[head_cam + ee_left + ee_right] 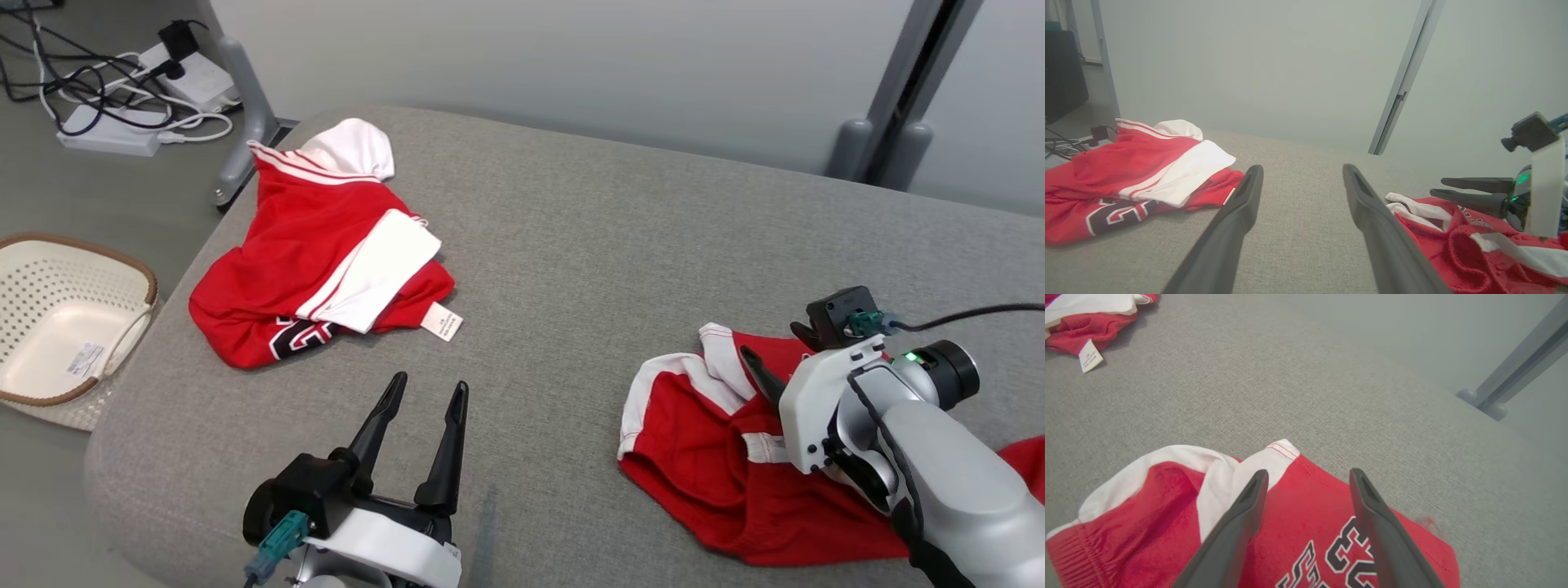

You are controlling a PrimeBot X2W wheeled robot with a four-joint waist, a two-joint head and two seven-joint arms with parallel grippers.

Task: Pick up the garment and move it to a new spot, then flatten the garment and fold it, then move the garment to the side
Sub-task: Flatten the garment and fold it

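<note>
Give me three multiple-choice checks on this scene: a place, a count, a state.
1. The right gripper is over: A. the crumpled red-and-white numbered jersey; B. the white basket; C. the floor cables.
2. Red-and-white garments on the grey fabric-covered table: A. one; B. two; C. three.
3. The left gripper has jaws: A. shut on cloth; B. shut, empty; C. open, empty.
Answers: 1A, its fingers frame the jersey's black numbers; 2B, a second, folded jersey lies far left; 3C, grey fabric shows between its fingers.
</note>
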